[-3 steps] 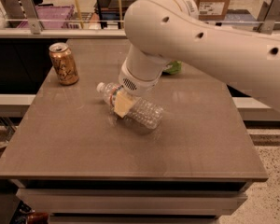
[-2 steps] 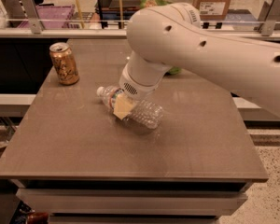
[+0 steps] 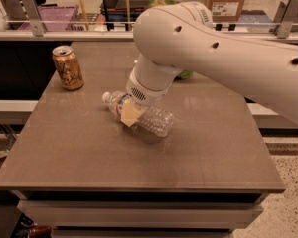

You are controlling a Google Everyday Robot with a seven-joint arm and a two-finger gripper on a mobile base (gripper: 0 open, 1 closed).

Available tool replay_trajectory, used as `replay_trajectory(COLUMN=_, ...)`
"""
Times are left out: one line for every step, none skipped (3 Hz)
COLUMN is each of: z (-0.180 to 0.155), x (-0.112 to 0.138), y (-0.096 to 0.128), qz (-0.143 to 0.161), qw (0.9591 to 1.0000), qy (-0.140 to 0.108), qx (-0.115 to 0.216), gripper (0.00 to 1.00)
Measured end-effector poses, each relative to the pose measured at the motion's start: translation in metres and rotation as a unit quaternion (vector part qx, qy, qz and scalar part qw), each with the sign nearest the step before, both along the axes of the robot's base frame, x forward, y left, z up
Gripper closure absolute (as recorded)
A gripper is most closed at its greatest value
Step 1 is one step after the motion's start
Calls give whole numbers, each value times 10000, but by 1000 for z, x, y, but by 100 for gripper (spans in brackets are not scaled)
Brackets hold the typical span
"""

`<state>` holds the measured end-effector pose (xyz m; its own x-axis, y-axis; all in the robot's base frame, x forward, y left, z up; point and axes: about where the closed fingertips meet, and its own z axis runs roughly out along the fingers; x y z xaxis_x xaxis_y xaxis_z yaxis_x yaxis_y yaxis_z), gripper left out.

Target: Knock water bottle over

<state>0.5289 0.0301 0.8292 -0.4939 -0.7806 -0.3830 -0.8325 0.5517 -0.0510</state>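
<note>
The water bottle (image 3: 151, 120) lies on its side near the middle of the brown table (image 3: 89, 157), its white cap pointing to the back left. My gripper (image 3: 131, 113) sits right over the bottle's middle, and one yellowish fingertip (image 3: 130, 115) shows against the label band. The thick white arm (image 3: 213, 48) reaches in from the right and hides what is behind it.
A gold drink can (image 3: 68, 68) stands upright at the table's back left. A bit of green (image 3: 185, 75) shows behind the arm. A railing and shelves with boxes run along the back. The floor drops off on the right of the table.
The arm has hardly moved. The bottle lies in the same place on its side.
</note>
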Motion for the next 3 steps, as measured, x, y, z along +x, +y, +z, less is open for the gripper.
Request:
replay_trajectory(z=1, x=-1, y=0, qz=4, qw=10000, qy=-7, qx=-4, gripper=35)
replay_trajectory(z=1, x=-2, y=0, qz=8, qw=10000, qy=-15, qx=-8, gripper=12)
replay_trajectory(z=2, x=-2, y=0, qz=11, qw=10000, qy=-22, qx=-12, gripper=0)
